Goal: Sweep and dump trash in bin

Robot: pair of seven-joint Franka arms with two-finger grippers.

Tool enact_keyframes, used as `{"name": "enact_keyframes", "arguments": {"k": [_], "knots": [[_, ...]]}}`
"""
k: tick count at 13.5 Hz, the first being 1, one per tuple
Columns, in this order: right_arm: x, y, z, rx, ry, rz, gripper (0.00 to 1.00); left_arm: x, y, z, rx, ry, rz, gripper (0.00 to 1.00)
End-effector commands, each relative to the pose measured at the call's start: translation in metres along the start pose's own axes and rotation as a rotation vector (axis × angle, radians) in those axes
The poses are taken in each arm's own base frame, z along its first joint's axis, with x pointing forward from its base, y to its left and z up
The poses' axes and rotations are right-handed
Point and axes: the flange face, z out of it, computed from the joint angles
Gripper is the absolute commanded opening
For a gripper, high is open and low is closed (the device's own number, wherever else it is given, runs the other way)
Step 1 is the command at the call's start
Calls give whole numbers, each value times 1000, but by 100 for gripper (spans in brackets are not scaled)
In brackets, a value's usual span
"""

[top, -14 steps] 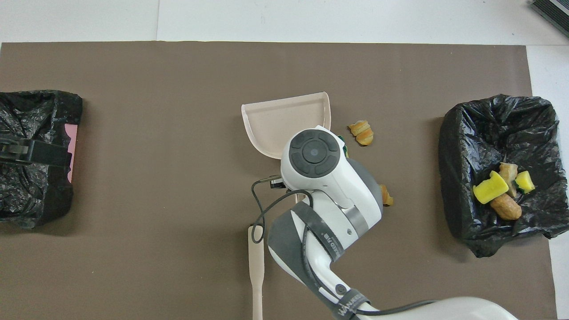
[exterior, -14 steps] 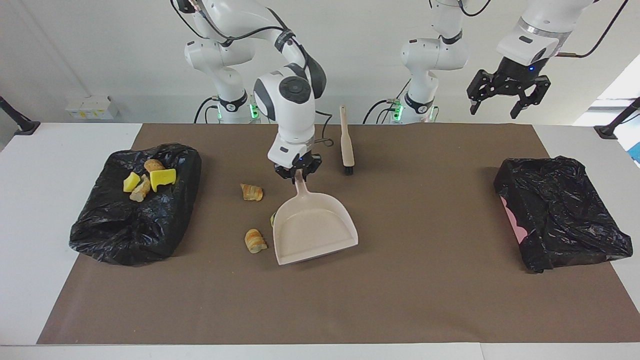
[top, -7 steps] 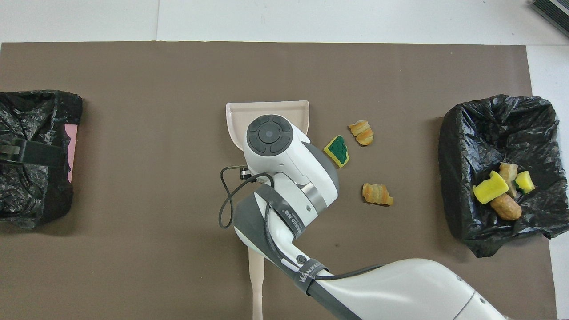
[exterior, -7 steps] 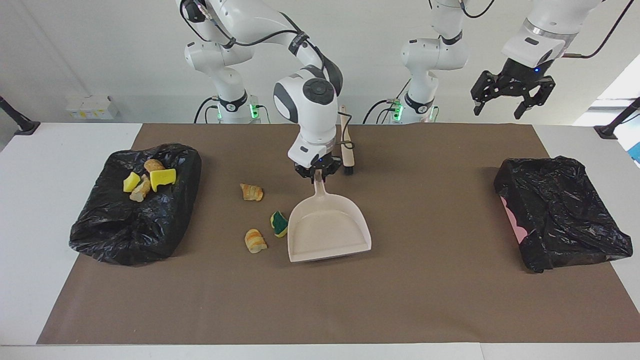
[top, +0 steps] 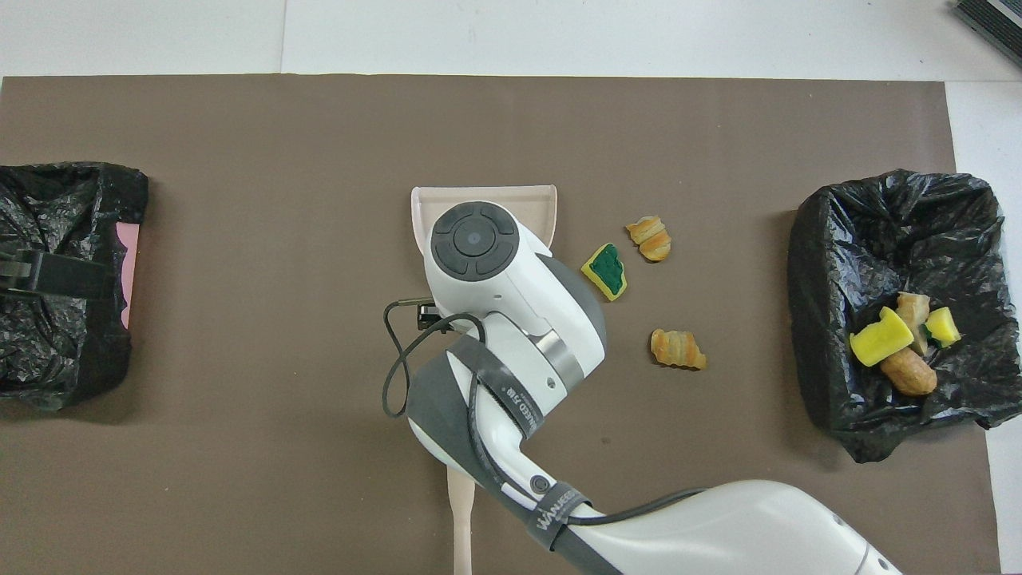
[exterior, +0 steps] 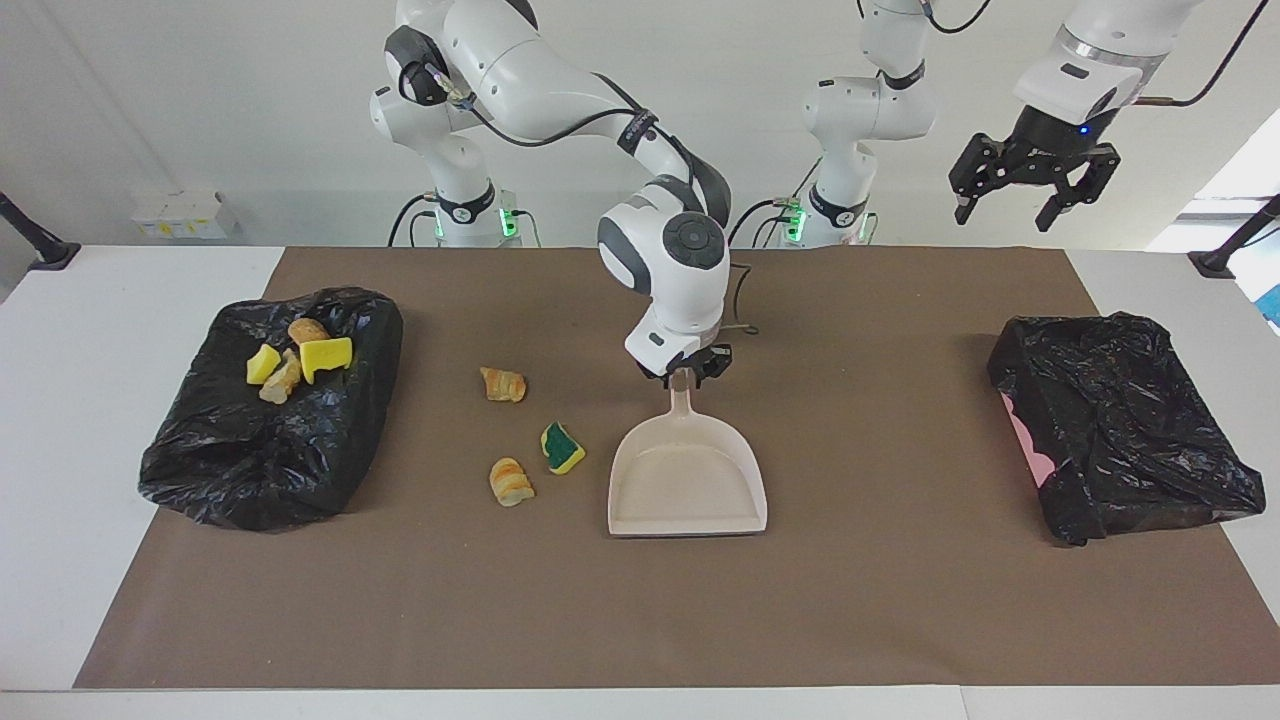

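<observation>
The beige dustpan (exterior: 688,480) (top: 483,198) lies flat on the brown mat, its mouth turned away from the robots. My right gripper (exterior: 685,370) is low on the handle's end and opening to let go of it. Three pieces of trash lie on the mat beside the dustpan, toward the right arm's end: a green-backed sponge (exterior: 563,447) (top: 606,271) and two bread lumps (exterior: 503,384) (exterior: 510,481). The black-bagged bin (exterior: 250,470) (top: 886,224) at that end holds several more scraps (exterior: 300,357). My left gripper (exterior: 1002,210) hangs open, high over the left arm's end, and waits.
A second black-bagged container (exterior: 1120,420) with a pink edge sits at the left arm's end of the mat. The beige brush (top: 461,519) lies nearer to the robots than the dustpan, mostly covered by the right arm; only its handle shows.
The right gripper slid the dustpan toward the left arm's end and squared it up, uncovering the green-backed sponge. The left gripper rose slightly.
</observation>
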Motion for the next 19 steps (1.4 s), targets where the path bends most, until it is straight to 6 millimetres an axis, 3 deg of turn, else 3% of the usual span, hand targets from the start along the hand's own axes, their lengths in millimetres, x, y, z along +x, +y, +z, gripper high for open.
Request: {"name": "enact_keyframes", "arguments": {"k": [1,3,8,13,16,19], "knots": [[-49,6,-11,-12,-28,-1,100,-3,-3,-5,0,-7,0,100],[-81,-4,-9,-33,-37,-42,100,-3,-3,-5,0,-7,0,100],[-137,-20,3,2,-98,-54,100,-4,-3,-6,0,-5,0,100],[-216,-25,44,-13,-84,-81,100,-4,-3,-6,0,-5,0,100],[-229,-21,51,-25,-91,-83,95,-3,-3,-5,0,-7,0,100],[-236,-19,62,-3,-146,-53,82,-3,-3,-5,1,-7,0,100]]}}
